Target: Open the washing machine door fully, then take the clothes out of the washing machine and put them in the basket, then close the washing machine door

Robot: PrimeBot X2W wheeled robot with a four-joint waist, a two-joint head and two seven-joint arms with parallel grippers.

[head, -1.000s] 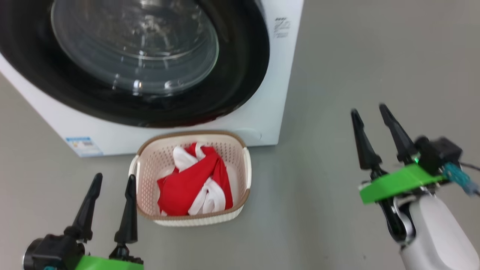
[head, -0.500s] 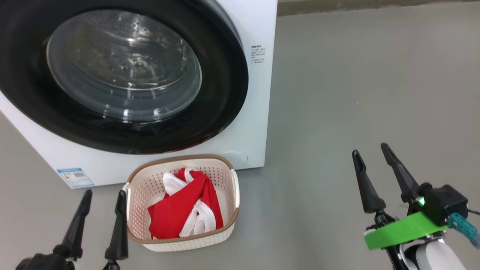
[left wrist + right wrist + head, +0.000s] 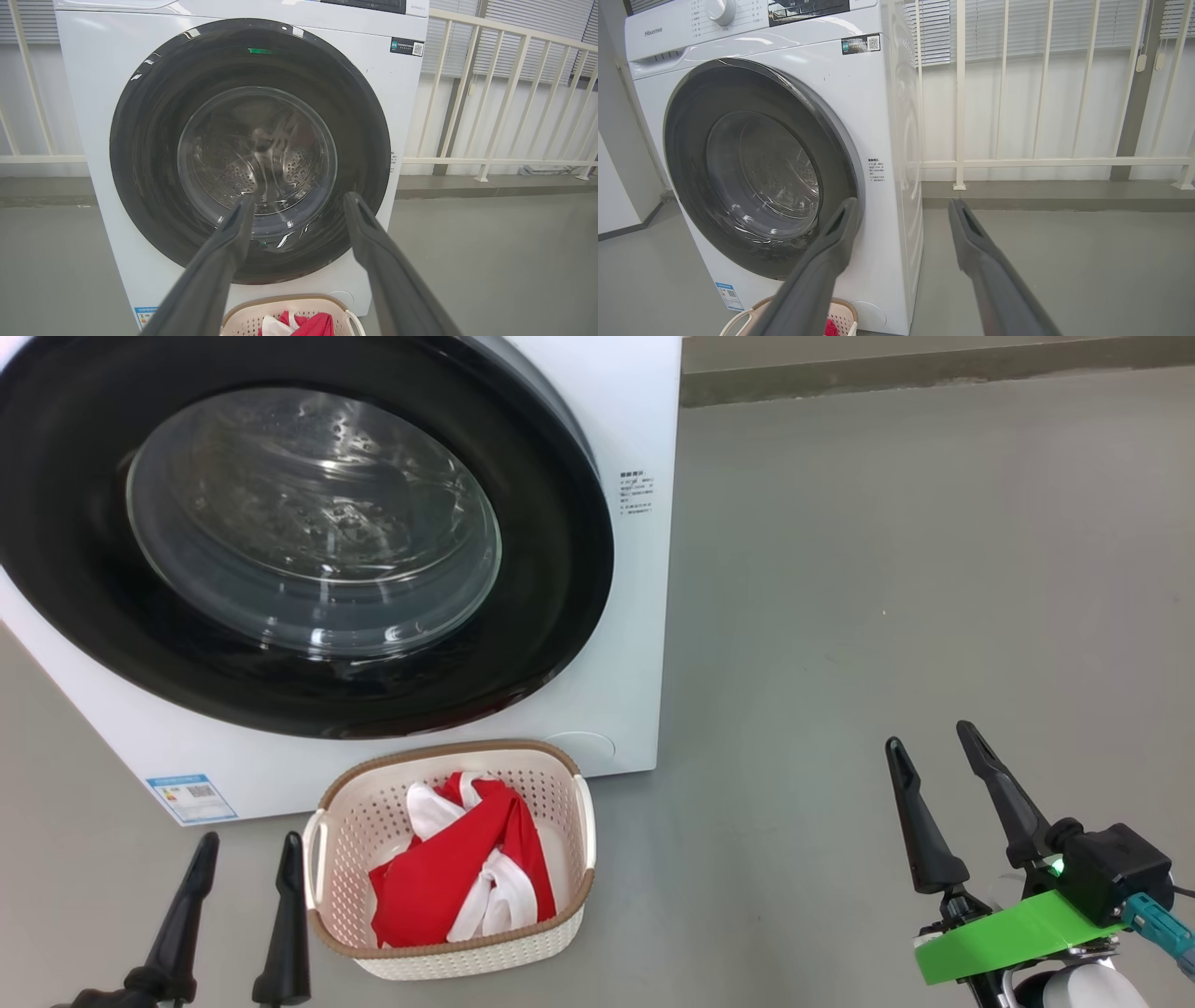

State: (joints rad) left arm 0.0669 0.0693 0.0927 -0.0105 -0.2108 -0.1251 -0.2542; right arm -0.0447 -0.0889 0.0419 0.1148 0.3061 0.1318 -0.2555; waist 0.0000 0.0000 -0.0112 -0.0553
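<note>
As the head camera has lifted over the last second, the whole scene sits lower in its view and more of the washing machine door (image 3: 308, 560) shows; nothing on the floor (image 3: 887, 569) is found displaced.

Door: shut flush against the washing machine (image 3: 644, 420). The drum (image 3: 243, 177), seen through it in the left wrist view, shows no red fabric.

Clothes (image 3: 439, 887): heaped in the basket (image 3: 467, 966), which stands just before the machine's base.

Left gripper (image 3: 250, 838) and right gripper (image 3: 931, 735): fingers spread wide, nothing between them, both clear of door and basket.

Finding: all three steps appear done. The lifted gaze reads as a final check, and no further handling seems called for.
</note>
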